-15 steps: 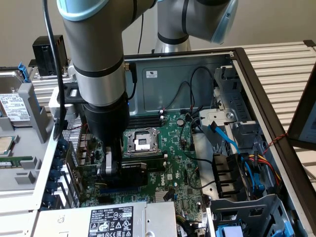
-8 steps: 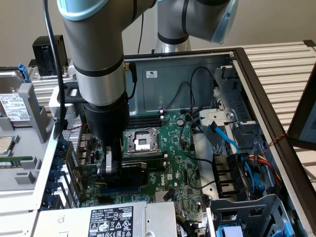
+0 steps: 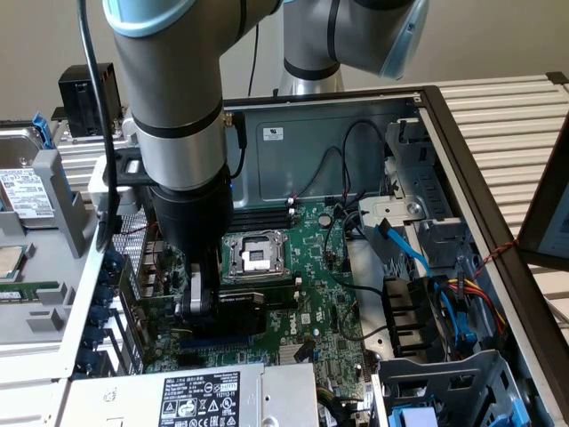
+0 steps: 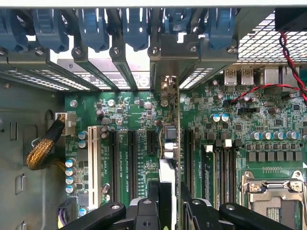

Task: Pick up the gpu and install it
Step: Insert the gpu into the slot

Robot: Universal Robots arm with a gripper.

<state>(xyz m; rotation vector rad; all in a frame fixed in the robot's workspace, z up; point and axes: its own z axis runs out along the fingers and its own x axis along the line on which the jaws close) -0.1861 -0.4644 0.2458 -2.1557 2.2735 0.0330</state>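
The gpu (image 3: 244, 299) hangs low over the green motherboard (image 3: 324, 294) inside the open computer case, its black shroud facing the exterior camera. My gripper (image 3: 199, 301) is shut on the card's middle. In the wrist view the gpu (image 4: 169, 143) appears edge-on, running from between my black fingers (image 4: 153, 199) to its metal bracket at the rear slot opening. My gripper (image 4: 169, 206) holds it over the expansion slots of the motherboard (image 4: 129, 115). Whether the card's edge sits in a slot I cannot tell.
The CPU socket (image 3: 253, 253) lies just behind the card. A power supply (image 3: 196, 396) sits in front. Blue slot latches (image 4: 91, 28) line the rear wall. Blue cables (image 3: 404, 249) and a drive cage (image 3: 444, 382) fill the exterior view's right. Red-black wires (image 4: 288, 57) cross near the ports.
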